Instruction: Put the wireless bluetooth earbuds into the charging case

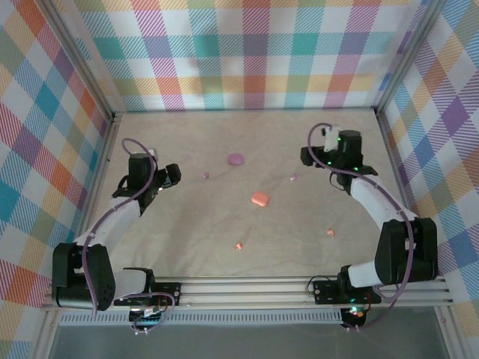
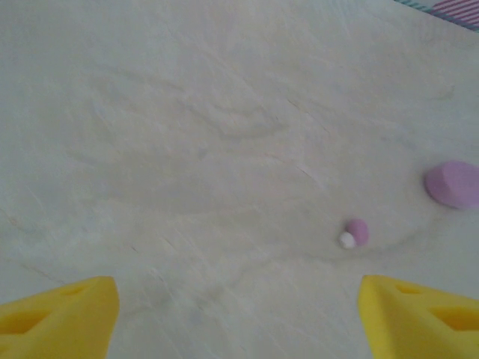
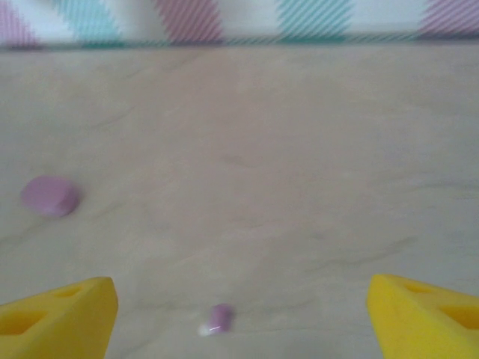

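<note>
A purple charging case (image 1: 236,158) lies at the middle back of the table, and an orange-pink case (image 1: 260,199) lies nearer the centre. One purple earbud (image 1: 206,175) rests left of the purple case, a second purple earbud (image 1: 293,177) to its right. Two orange-pink earbuds (image 1: 239,244) (image 1: 330,232) lie closer to the arms. My left gripper (image 1: 174,176) is open above the table; in its wrist view the purple earbud (image 2: 355,232) sits ahead of its right finger (image 2: 419,318), with the case (image 2: 453,184) beyond. My right gripper (image 1: 308,157) is open, with a purple earbud (image 3: 219,319) between its fingers (image 3: 60,318) and the purple case (image 3: 49,196) farther off.
Plaid walls (image 1: 247,52) close in the back and both sides of the beige table (image 1: 187,224). A metal rail (image 1: 247,288) runs along the near edge by the arm bases.
</note>
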Action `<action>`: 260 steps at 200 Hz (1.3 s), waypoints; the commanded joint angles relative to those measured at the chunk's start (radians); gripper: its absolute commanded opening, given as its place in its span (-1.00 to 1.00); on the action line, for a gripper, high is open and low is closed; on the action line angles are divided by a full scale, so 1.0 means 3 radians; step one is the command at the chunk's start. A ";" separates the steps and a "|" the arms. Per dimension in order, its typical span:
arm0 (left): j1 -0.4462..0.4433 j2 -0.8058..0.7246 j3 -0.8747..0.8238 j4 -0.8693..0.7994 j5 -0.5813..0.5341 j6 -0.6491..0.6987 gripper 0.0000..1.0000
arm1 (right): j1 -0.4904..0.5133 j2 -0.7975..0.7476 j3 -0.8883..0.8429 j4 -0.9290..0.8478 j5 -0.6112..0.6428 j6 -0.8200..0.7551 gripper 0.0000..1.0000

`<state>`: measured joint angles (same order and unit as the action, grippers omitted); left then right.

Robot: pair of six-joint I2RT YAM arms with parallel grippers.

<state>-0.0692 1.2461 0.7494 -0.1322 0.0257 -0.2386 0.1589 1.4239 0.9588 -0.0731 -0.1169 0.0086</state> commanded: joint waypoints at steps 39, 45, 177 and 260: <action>-0.0541 0.0094 0.0089 -0.0725 0.0402 -0.1025 0.43 | 0.0884 0.0760 0.0536 -0.1180 -0.0489 -0.0632 0.57; -0.0638 0.0112 0.0069 -0.0686 0.0405 -0.1074 0.43 | 0.0913 0.0826 0.0574 -0.1220 -0.0514 -0.0635 0.54; -0.1394 0.1013 0.0581 -0.0383 0.0768 -0.1173 0.43 | 0.1323 0.1630 0.1043 -0.1817 -0.0127 -0.0942 0.37; -0.1393 0.1062 0.0527 -0.0267 0.0940 -0.1133 0.43 | 0.1551 0.1878 0.1126 -0.1800 0.0251 -0.1109 0.26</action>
<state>-0.4774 1.5555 0.9024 -0.2489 0.2672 -0.5804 0.5964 1.9446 1.2934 -0.6254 -0.0559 -0.2790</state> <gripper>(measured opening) 0.715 0.661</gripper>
